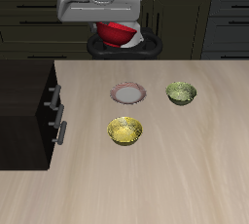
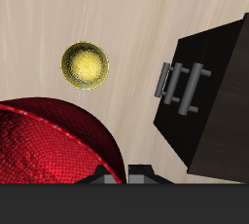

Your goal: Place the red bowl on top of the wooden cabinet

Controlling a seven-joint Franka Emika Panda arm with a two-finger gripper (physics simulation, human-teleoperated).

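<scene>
Hand [image 1: 116, 35]: we see it holding the red bowl [image 1: 116, 33], raised above the desk [image 1: 195, 160].
Cabinet [image 1: 24, 96]: its top is bare.

From my end the red bowl [image 1: 116, 33] was glossy bright red, the wooden cabinet [image 1: 24, 111] nearly black with silver handles [image 1: 57, 114], plus a yellow bowl [image 1: 124, 130] and pale wood table [image 1: 185, 169].

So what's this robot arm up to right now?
The arm's gripper holds the red bowl in the air above the back of the table. The dark wooden cabinet stands off to one side, its top bare. A yellow bowl, an olive-green bowl and a plate sit on the table.
</scene>
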